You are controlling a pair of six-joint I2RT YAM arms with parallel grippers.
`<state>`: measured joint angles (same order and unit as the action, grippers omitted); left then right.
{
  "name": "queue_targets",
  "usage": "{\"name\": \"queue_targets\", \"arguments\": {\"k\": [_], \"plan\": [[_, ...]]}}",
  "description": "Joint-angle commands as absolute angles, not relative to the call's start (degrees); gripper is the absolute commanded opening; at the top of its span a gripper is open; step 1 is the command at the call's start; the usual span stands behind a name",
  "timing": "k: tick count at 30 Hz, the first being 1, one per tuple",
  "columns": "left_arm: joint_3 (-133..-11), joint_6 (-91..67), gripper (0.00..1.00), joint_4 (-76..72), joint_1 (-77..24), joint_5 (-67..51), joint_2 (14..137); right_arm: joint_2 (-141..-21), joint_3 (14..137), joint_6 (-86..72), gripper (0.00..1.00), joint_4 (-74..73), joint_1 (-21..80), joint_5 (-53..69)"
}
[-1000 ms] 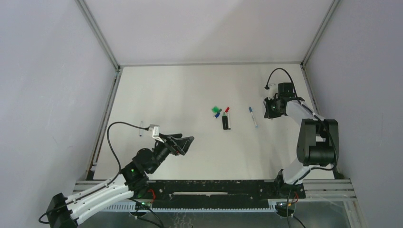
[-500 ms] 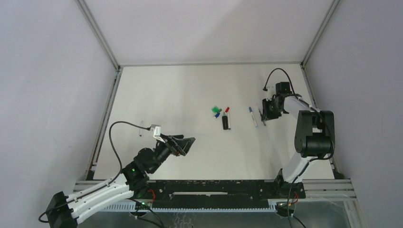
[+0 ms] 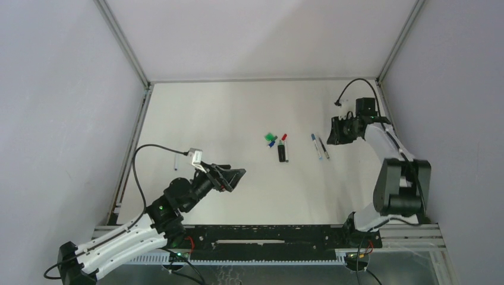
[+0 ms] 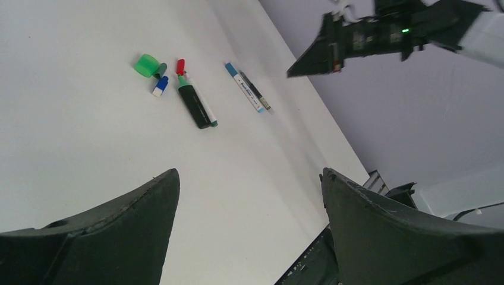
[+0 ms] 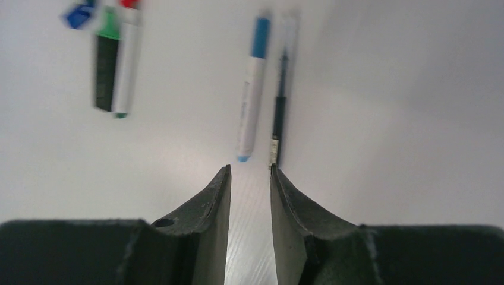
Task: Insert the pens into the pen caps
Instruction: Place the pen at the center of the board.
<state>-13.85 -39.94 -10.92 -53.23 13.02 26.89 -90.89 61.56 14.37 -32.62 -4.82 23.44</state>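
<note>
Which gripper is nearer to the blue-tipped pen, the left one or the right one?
Right. The right gripper hangs just right of the blue-tipped pen; the left gripper is far off, toward the near left.

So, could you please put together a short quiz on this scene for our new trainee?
1. True or false: the left gripper holds a pen.
2. How many pens lie directly ahead of the right gripper? A one; B two; C four.
3. What colour is the round cap near the black marker?
Key: 1 false, it is open and empty. 2 B, a white pen and a dark pen side by side. 3 green.
</note>
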Motion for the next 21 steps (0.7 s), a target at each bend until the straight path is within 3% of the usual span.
{"name": "queue_targets", "arguments": {"k": [1, 6, 13, 21], "plan": [[-19.63, -37.52, 0.92, -5.97, -52.91, 11.88, 27.56, -78.86, 63.97, 18.86, 0.37, -35.04, -5.71, 33.97], [-24.53, -33.78, 0.92, -1.44, -52.82, 13.89, 28.49, -67.02, 63.98, 19.06, 0.4, -33.77, -5.71, 43.32], [-32.51, -28.76, 0.93, 2.05, -51.88, 15.18, 33.8, -56.69, 63.95, 14.49, 0.67, -26.5, -4.58, 58.43], [-44.44, -22.6, 0.93, 9.79, -48.05, 12.21, 44.31, -60.48, 62.58, 14.35, 0.69, -26.38, -2.81, 67.85]]}}
